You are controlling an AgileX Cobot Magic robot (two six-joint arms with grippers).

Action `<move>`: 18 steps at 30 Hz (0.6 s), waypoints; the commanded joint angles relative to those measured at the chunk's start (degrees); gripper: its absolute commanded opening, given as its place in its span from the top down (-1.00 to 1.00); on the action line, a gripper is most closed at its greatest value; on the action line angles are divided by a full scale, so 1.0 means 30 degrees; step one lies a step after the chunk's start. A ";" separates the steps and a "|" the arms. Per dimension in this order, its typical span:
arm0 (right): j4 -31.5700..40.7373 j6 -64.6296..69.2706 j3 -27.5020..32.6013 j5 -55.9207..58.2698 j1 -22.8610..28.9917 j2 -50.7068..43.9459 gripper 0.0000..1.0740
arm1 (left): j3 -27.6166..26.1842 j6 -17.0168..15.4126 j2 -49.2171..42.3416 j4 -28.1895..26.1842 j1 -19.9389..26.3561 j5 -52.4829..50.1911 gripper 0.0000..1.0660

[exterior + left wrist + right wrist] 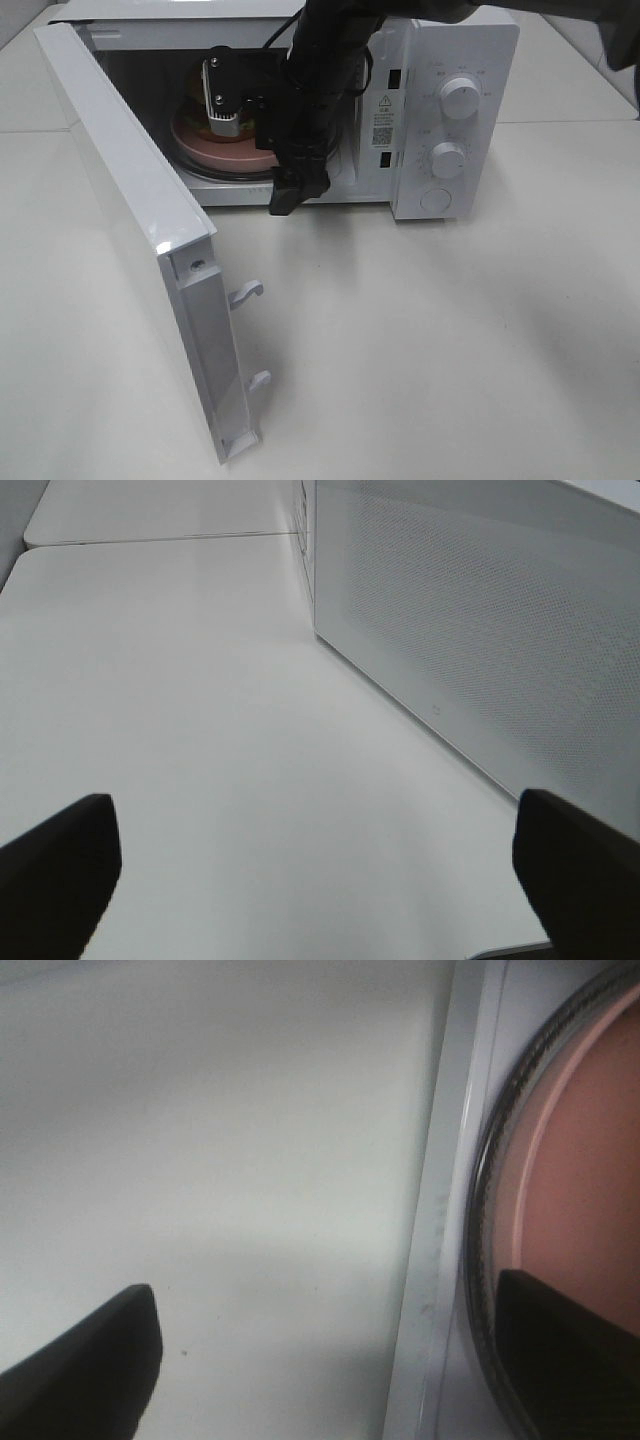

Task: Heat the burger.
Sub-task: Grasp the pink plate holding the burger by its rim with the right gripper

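My right end effector [330, 1360] hangs at the mouth of the white boxy microwave oven [470, 45], its black fingers [80, 1360] spread wide and holding nothing, one over the cream tabletop [450, 350], the other over the wide pink round plate [215, 152] on the black turntable [478, 1220]. The small brown-topped round burger [194, 95] sits on that plate inside the cavity, mostly hidden behind my wrist. The white hinged door [130, 200] stands open. My left end effector [315, 880], likewise wide and empty, hovers over the tabletop beside a white dotted panel [480, 610]
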 commanded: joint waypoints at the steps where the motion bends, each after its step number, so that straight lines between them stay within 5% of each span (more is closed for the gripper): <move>1: 0.0668 -0.0229 -0.1089 0.0286 0.0306 0.0993 -0.62 | 0.0038 -0.0038 -0.0076 -0.0057 0.0038 -0.0019 -0.92; 18: 0.1050 -0.0153 -0.3323 -0.0401 0.0420 0.2559 -0.54 | 0.0038 -0.0038 -0.0076 -0.0038 0.0038 -0.0019 -0.92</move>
